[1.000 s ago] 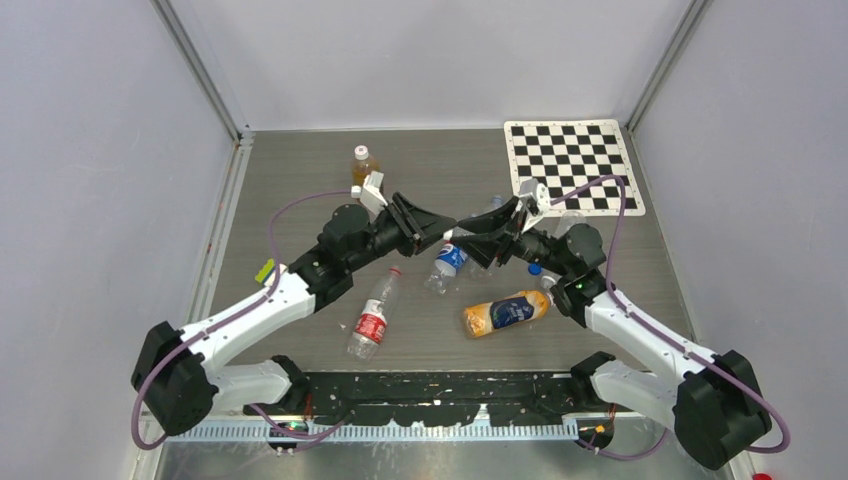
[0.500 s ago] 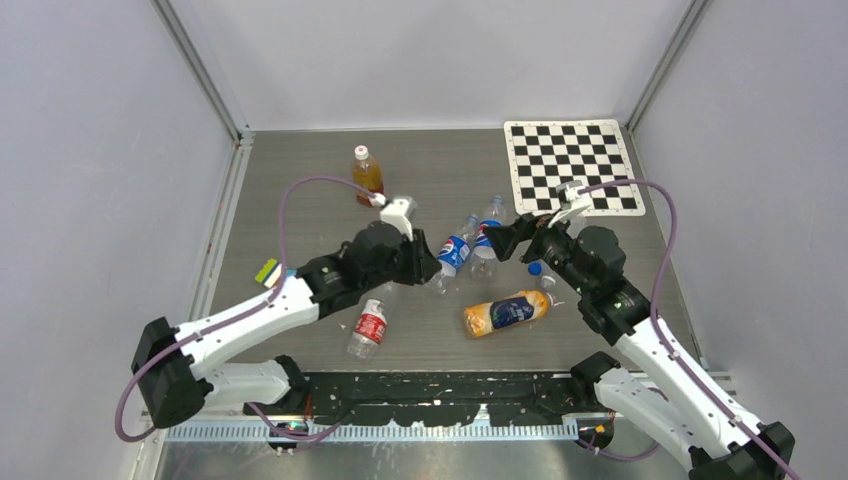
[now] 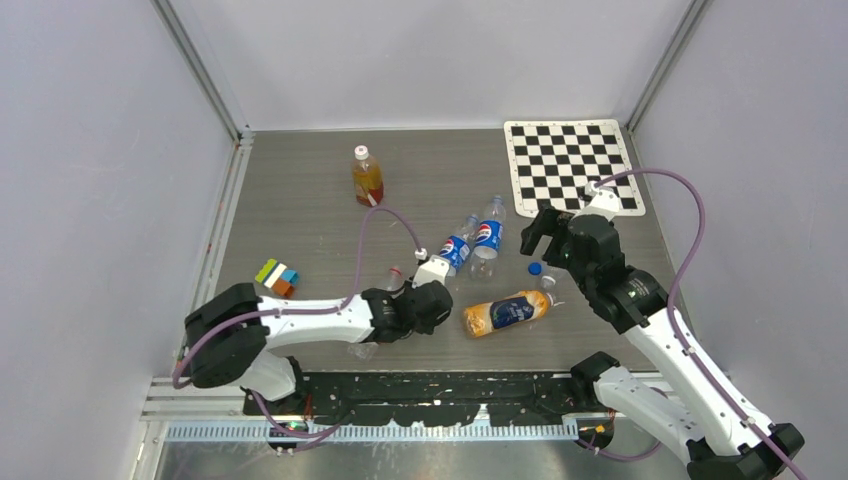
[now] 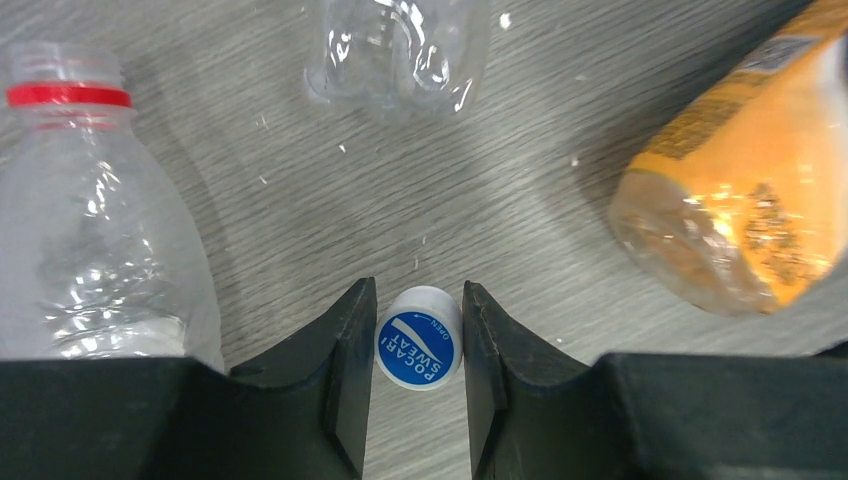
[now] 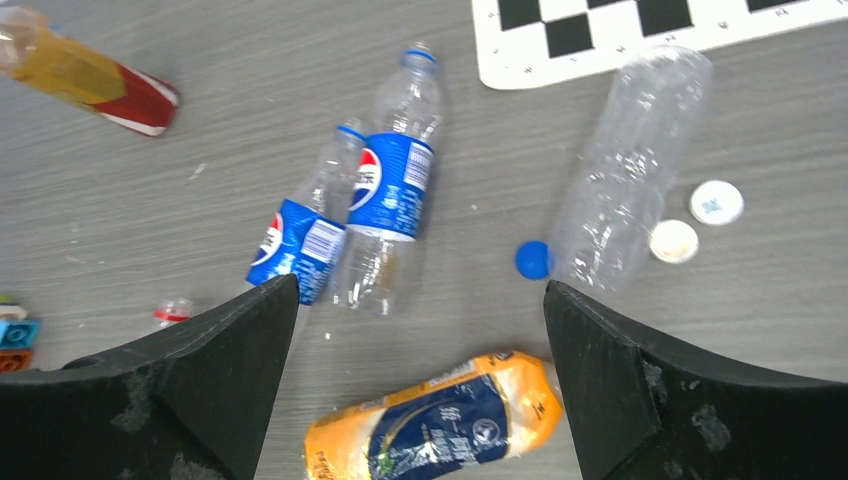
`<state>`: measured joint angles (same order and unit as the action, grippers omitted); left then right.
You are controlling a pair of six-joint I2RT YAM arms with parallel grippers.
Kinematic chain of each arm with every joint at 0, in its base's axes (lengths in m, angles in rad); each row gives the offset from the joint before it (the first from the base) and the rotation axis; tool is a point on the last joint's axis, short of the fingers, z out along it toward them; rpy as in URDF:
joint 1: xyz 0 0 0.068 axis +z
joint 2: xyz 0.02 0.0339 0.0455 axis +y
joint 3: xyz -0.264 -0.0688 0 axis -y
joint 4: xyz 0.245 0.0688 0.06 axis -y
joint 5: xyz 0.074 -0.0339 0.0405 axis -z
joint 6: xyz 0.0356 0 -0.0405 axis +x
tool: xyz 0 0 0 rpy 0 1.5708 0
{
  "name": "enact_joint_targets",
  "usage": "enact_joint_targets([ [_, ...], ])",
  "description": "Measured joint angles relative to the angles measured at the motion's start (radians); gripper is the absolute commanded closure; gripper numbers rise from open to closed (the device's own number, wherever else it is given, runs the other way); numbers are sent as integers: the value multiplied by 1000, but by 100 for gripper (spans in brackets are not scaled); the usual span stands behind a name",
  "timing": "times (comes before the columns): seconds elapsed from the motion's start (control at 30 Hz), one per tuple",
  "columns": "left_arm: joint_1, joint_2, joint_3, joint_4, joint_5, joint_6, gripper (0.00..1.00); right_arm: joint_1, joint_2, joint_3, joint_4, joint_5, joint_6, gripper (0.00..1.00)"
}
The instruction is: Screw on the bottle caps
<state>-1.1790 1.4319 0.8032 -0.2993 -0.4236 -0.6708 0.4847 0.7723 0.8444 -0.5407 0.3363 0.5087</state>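
Both arms: white link shells, black joint housings, black bases. Left arm (image 3: 300,318), right arm (image 3: 690,365). Purple cable (image 3: 650,172) loops off each wrist, with a white mount block (image 3: 432,270) there too. Left gripper (image 4: 418,295) and right gripper (image 5: 420,288): matte black wedge fingers, right ones pale-scuffed. Green light (image 3: 291,428) at left base.

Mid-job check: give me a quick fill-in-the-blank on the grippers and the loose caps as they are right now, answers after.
1. The left gripper is shut on a cap printed ____.
2. The right gripper stands ____, holding nothing.
3. Next to the unlabelled clear bottle lie two white caps and one loose cap, coloured ____.
4. The orange bottle lies on its ____.
Missing words: SAVAS; open; blue; side.
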Motion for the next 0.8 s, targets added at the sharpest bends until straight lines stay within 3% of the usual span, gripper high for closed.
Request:
enact_joint_targets([
  [0.2,-24,90,-41,47,-65,-49,81,0,3,0,-105,86,55,0],
  [0.43,-37,119,-51,80,-103,-87,53,0,48,0,-169,145,125,1],
  [0.6,-43,114,-51,73,-107,-95,40,0,108,0,-199,165,183,3],
  [0.73,-43,76,-37,17,-108,-84,21,-10,156,-8,-202,167,235,6],
  [0.8,-43,45,-10,-26,-108,-71,16,-20,189,-13,-202,166,256,9],
])
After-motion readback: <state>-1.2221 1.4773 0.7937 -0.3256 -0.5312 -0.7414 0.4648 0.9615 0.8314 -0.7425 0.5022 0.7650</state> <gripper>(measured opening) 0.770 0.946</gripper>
